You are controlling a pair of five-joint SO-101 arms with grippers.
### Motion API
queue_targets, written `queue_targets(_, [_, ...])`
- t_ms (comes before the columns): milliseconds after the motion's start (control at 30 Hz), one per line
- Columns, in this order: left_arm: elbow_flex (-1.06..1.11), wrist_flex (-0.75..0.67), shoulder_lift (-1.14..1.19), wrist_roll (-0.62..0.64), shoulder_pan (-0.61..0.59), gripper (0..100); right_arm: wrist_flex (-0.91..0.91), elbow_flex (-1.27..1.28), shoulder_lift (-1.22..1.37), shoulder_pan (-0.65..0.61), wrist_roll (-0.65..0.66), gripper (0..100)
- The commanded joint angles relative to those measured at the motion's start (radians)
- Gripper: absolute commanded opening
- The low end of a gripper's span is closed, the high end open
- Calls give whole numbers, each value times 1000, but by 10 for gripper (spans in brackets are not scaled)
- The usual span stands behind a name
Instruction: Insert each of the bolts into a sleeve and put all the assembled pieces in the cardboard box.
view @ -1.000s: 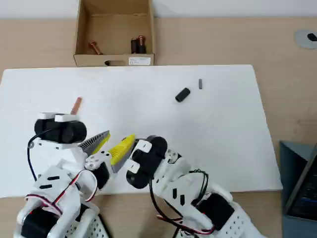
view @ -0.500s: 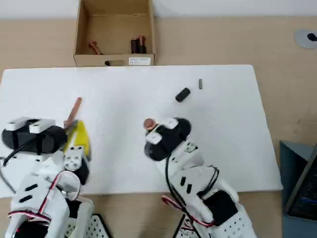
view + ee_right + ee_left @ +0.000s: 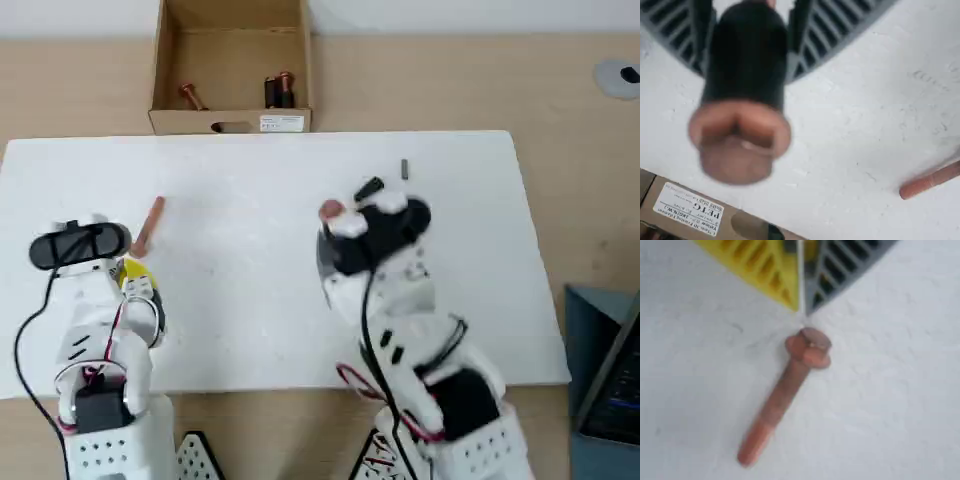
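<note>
The left arm stands at the 7 o'clock corner of the white surface (image 3: 250, 300), folded over its own base with the wrist tipped steeply down. The left gripper (image 3: 801, 306) has its yellow and grey fingertips pressed together with nothing between them, and it hovers just beside the head of the loose bolt (image 3: 787, 392). That bolt (image 3: 151, 224) lies flat on the surface at about 9 o'clock, its shank pointing away from the gripper.

The right arm reaches up from the 6 o'clock edge to just past the middle of the surface. The right gripper (image 3: 747, 70) is pinching the held sleeve (image 3: 746, 47), a black one with a copper bolt head (image 3: 739, 142) sticking out of its end. In the high view that head (image 3: 331, 210) faces roughly 10 o'clock.

A spare sleeve (image 3: 371, 186) lies just beyond the right wrist, towards 12 o'clock. The cardboard box (image 3: 230, 122) sits off the surface at 11 o'clock, holding an assembled piece (image 3: 279, 90) and a copper bolt (image 3: 191, 97).
</note>
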Motion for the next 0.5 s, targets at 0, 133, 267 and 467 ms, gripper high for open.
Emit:
queue_targets(0, [74, -89, -8, -49, -17, 3, -40, -259, 288, 18, -6, 9])
queue_targets(133, [123, -150, -7, -60, -18, 3, -103, -458, 582, 36, -2, 9])
queue_targets(267, [123, -149, -7, -60, -9, 3, -163, -650, 845, 47, 35, 9])
queue_targets(467, [121, -38, -7, -57, -8, 4, -242, -951, 1202, 45, 180, 9])
